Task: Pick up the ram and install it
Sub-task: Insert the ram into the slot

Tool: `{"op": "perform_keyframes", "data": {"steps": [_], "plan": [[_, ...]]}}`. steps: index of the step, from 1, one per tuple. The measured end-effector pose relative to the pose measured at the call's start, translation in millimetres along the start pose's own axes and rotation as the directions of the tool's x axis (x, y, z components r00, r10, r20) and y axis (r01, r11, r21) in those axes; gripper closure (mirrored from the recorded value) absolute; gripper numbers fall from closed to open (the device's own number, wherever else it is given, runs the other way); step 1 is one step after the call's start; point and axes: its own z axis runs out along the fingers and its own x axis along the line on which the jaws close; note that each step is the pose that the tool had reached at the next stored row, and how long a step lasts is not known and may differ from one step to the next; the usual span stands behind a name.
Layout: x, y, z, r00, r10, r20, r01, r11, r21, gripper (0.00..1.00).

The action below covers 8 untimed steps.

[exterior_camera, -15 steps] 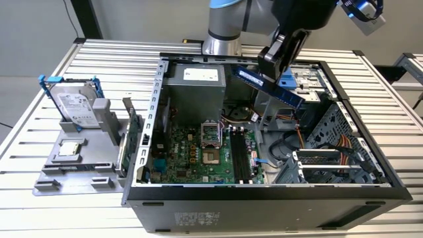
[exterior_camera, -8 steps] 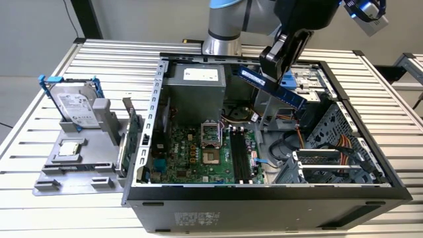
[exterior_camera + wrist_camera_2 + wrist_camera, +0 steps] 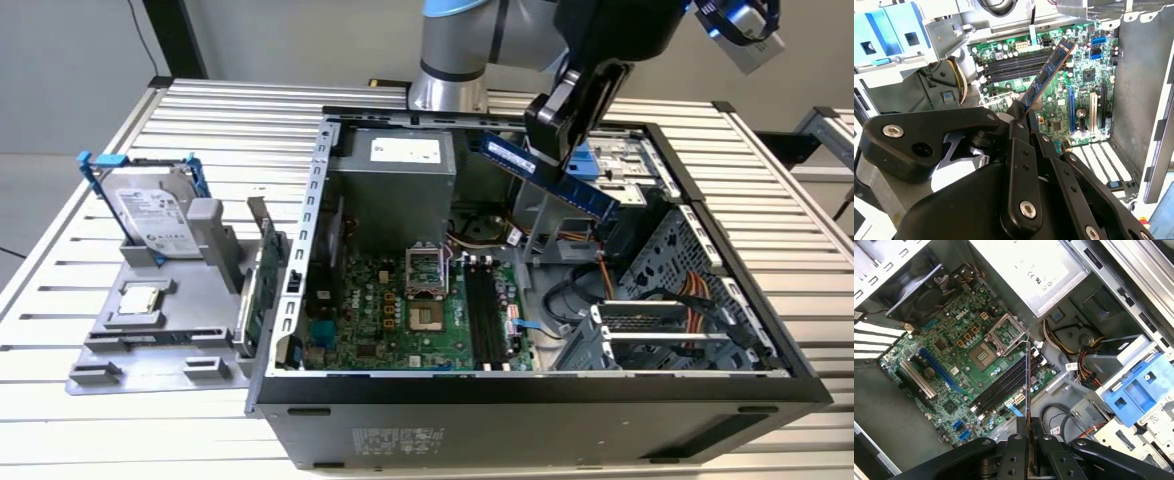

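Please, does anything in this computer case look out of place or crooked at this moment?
Only the ram stands out: the gripper holds it tilted above the open computer case, apart from the motherboard. The black memory slots below it lie empty. Nothing looks damaged or spilled.

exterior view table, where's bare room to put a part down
Bare slats of the table lie along the near edge in front of the grey holder tray. It is crowded inside the case, under the gripper holding the ram.
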Motion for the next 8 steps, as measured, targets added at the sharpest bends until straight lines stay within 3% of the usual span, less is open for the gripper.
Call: {"op": "perform_keyframes", "data": {"steps": [8], "plan": [[-0.1, -0.1, 0.0, 1.0, 0.0, 0.0, 0.0, 1.0, 0.0, 1.0]]}}
